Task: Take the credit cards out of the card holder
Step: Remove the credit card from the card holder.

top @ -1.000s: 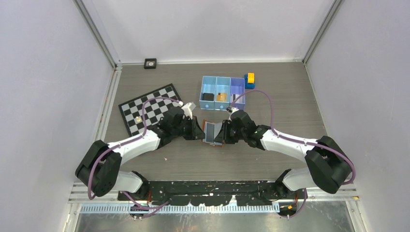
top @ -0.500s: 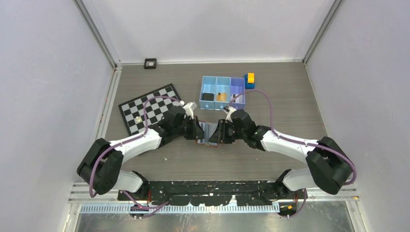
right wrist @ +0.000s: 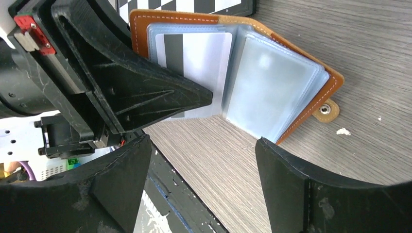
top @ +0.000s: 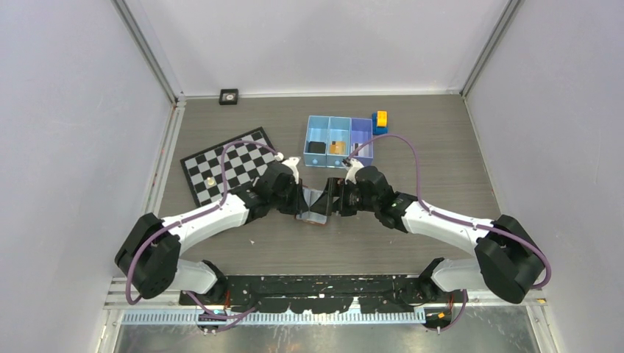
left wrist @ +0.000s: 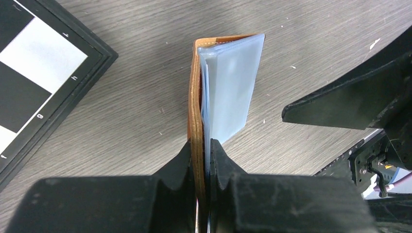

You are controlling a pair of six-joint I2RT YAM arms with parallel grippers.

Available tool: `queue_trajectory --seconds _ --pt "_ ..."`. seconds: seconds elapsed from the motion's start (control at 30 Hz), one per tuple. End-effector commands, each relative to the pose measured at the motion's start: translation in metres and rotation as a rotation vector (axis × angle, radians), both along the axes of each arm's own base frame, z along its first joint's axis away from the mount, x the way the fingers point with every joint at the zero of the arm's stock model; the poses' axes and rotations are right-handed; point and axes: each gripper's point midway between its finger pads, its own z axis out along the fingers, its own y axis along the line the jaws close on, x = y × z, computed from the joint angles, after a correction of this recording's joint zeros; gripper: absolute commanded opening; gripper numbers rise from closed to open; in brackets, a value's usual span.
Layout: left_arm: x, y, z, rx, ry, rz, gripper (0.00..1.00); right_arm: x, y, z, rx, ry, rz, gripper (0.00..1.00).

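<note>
Black left gripper [left wrist: 200, 145] clenched on one brown leather cover of folding card holder [left wrist: 195, 87], open above grey wood table [left wrist: 121, 73]; white dark-striped credit card [right wrist: 199, 53] in clear sleeve [right wrist: 272, 82]; right gripper [right wrist: 201, 145] released, jaws wide, near holder

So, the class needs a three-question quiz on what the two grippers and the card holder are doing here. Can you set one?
1. True or false: the left gripper is pinching the brown cover of the card holder.
2. The right gripper is: A) shut on the holder's flap, B) open, holding nothing, C) shut and empty.
3. In the right wrist view, what shows inside the open holder?
Key: 1 true. 2 B. 3 a white card with a dark stripe.
</note>
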Motion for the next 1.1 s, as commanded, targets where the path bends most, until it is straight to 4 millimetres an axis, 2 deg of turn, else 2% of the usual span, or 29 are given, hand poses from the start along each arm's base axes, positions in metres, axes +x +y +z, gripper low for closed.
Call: queue_trajectory --seconds 0.0,0.13,0.2,0.43,0.63,0.77,0.9,1.07 --pt "0.005 -0.017 0.016 -0.064 -0.043 -0.04 0.0 0.009 0.002 0.008 0.0 -0.037 -0.028 0.78" --pt "-0.003 -0.034 0.033 -0.216 -0.044 -0.098 0.0 0.013 -0.004 0.014 0.009 -0.059 -0.066 0.45" --pt "-0.003 -0.036 0.043 -0.288 -0.046 -0.111 0.0 0.016 -0.008 0.019 0.031 -0.065 -0.089 0.34" --pt "-0.009 -0.039 0.082 -0.624 -0.034 -0.187 0.0 0.013 -0.009 0.043 0.201 -0.057 -0.058 0.35" --pt "-0.022 -0.05 0.108 -0.791 -0.033 -0.297 0.0 0.016 -0.014 0.057 0.36 -0.022 -0.046 0.36" --pt "-0.026 -0.051 0.122 -0.863 -0.062 -0.331 0.0 0.017 -0.017 0.062 0.411 -0.003 -0.046 0.34" --pt "-0.027 -0.047 0.125 -0.872 -0.077 -0.328 0.0 0.015 -0.019 0.072 0.46 -0.024 -0.037 0.28" --pt "-0.023 -0.046 0.119 -0.862 -0.058 -0.304 0.0 0.008 -0.019 0.087 0.513 -0.052 -0.002 0.24"
